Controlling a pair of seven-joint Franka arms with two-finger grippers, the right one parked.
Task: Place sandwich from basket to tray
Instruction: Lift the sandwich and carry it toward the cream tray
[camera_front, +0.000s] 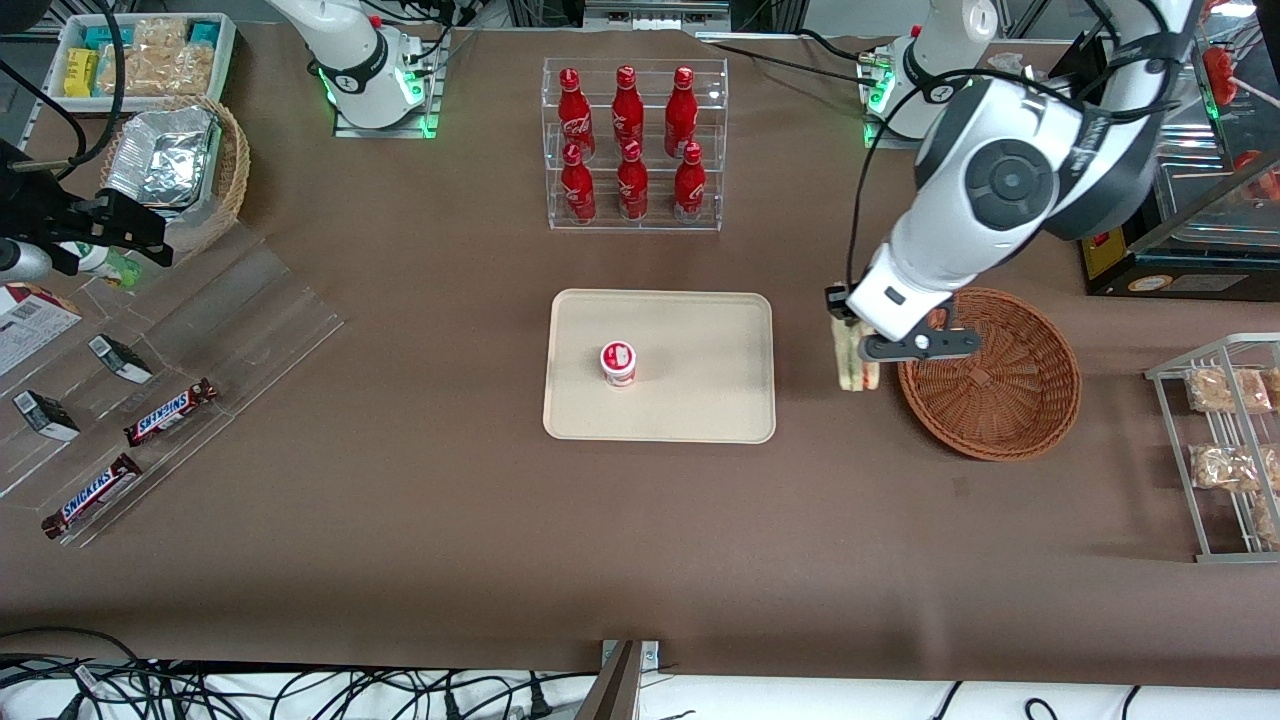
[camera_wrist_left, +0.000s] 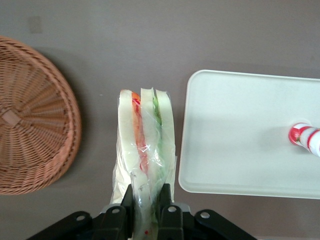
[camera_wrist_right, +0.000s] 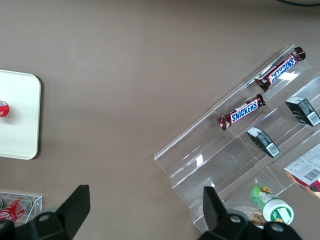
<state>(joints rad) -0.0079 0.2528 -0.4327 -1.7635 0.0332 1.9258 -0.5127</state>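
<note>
My gripper (camera_front: 858, 350) (camera_wrist_left: 146, 197) is shut on the clear-wrapped sandwich (camera_front: 855, 362) (camera_wrist_left: 145, 132), which hangs above the brown table in the gap between the basket and the tray. Its cut side shows red and green filling between pale bread. The round reddish-brown wicker basket (camera_front: 1000, 385) (camera_wrist_left: 30, 120) has nothing in it. The cream tray (camera_front: 690, 340) (camera_wrist_left: 240, 130) lies beside the sandwich, toward the parked arm's end of the table, and carries a small red-and-white cup (camera_front: 618, 362) (camera_wrist_left: 305, 137).
A clear rack of red bottles (camera_front: 632, 140) stands farther from the front camera than the tray. A wire rack with snack bags (camera_front: 1225, 440) sits at the working arm's end. Snickers bars (camera_front: 170, 412) lie on a clear stand at the parked arm's end.
</note>
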